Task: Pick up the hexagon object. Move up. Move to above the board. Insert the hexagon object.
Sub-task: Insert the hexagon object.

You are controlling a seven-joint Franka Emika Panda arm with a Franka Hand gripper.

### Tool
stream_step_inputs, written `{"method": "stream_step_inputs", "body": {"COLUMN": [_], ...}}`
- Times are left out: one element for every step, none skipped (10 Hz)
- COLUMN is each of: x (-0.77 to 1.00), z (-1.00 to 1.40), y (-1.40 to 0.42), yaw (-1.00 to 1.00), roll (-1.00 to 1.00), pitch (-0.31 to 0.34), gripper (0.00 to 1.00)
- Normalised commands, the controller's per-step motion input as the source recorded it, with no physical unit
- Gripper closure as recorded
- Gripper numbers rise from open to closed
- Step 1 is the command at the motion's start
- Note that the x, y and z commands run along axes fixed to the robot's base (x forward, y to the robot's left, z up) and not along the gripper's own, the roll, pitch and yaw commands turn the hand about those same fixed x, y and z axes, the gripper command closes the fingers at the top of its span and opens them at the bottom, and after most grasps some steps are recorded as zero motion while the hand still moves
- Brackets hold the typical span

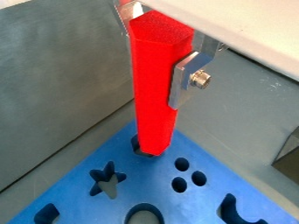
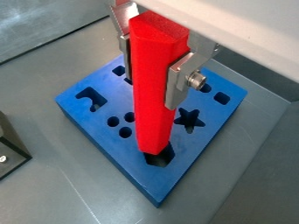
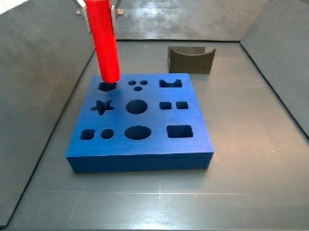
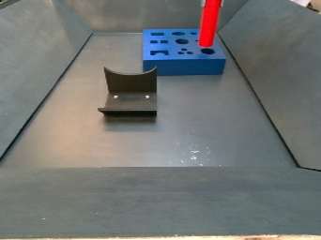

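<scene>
The claw [image 2: 155, 54] is closed on the upper part of the hexagon object [image 2: 156, 96], its flat silver plates pressed against opposite sides of the bright red peg, as both wrist views show; one finger [image 1: 187, 77] carries a small screw on its outer face. The peg is held upright with its lower end just above a hole at a corner of the board [image 2: 96, 131], and in a wrist view [image 1: 153, 96] the dark open hole shows below the base. In a side view the hexagon object [image 3: 104, 43] hangs over the far left corner of the board [image 3: 157, 153], next to a star-shaped hole [image 3: 103, 106], with circles, squares and other cut-outs spread over the rest of the top. In the other side picture the peg [image 4: 209, 22] is held above the near right corner of the board [image 4: 170, 64], which lies at the far end of the grey floor [image 4: 189, 131]. A dark notched block [image 4: 128, 92] sits well apart from the board, out on the floor, and also shows beyond the board in a side view [image 3: 191, 58].
</scene>
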Motion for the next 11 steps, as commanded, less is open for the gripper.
{"method": "stream_step_inputs", "body": {"x": [0.0,-0.03,-0.07,-0.09,-0.04,0.0,0.0,0.0,0.18,0.06,-0.08], "z": [-0.34,-0.07,-0.2,0.0,-0.13,-0.3,-0.23,-0.06,-0.72,-0.16,-0.16], "y": [-0.05,0.02,0.47,0.23,0.0,-0.28,-0.27,0.0,0.13,0.03,0.0], "yaw": [-0.04,0.0,-0.01,0.0,0.0,-0.11,-0.22,0.0,-0.04,0.0,0.02], "roll": [0.0,0.01,0.04,0.0,0.02,0.22,0.16,0.02,0.0,0.0,0.06], "pitch": [0.0,0.0,0.0,0.0,0.0,0.0,0.009,0.0,-0.05,0.0,-0.023], "gripper": [1.0,1.0,1.0,1.0,1.0,1.0,1.0,1.0,1.0,1.0,1.0]}}
